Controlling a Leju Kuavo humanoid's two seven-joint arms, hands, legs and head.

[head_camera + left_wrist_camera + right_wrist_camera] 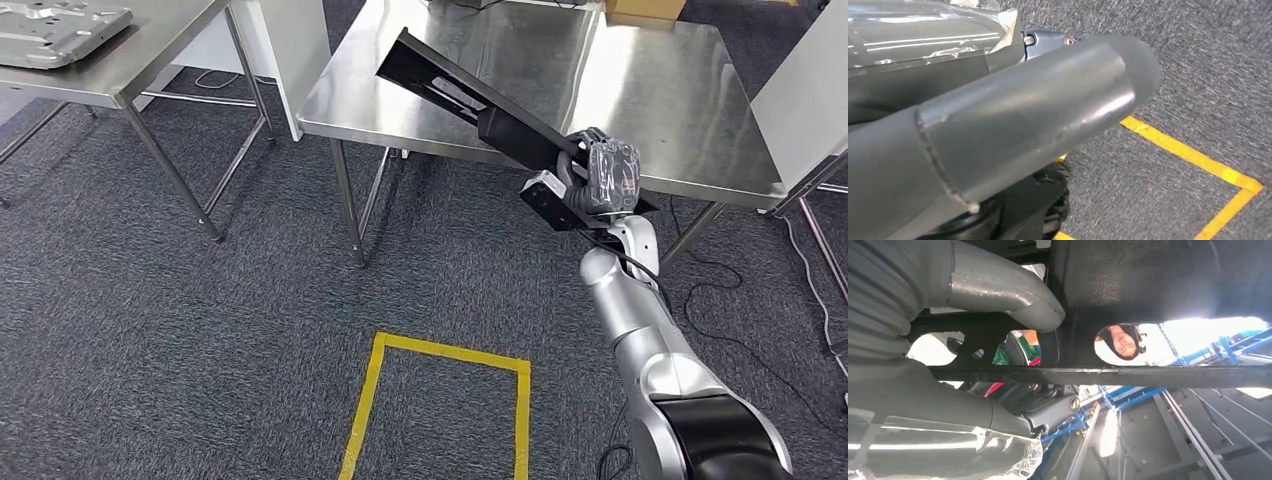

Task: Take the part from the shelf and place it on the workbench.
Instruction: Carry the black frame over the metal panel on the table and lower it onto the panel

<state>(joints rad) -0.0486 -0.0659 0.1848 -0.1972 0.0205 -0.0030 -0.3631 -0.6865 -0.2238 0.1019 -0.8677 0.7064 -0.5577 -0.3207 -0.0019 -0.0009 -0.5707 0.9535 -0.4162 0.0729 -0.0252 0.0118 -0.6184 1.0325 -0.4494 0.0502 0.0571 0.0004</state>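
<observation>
The part (470, 95) is a long black metal bracket with cut-outs. It hangs tilted above the steel workbench (680, 100), its far end over the bench's left half. My right hand (605, 180) grips its near end just off the bench's front edge. Up close in the right wrist view, the thumb (998, 287) wraps over the black part (1158, 280), with the fingers under it. In the left wrist view my left hand (998, 130) hangs above the carpet; its thumb hides the fingers.
A second steel table at the far left carries a grey metal plate (50, 30). A cardboard box (645, 10) stands at the workbench's back edge. Yellow floor tape (370, 400) marks a rectangle on the carpet. Cables (740, 320) lie at right. A person (1120, 342) shows through a cut-out.
</observation>
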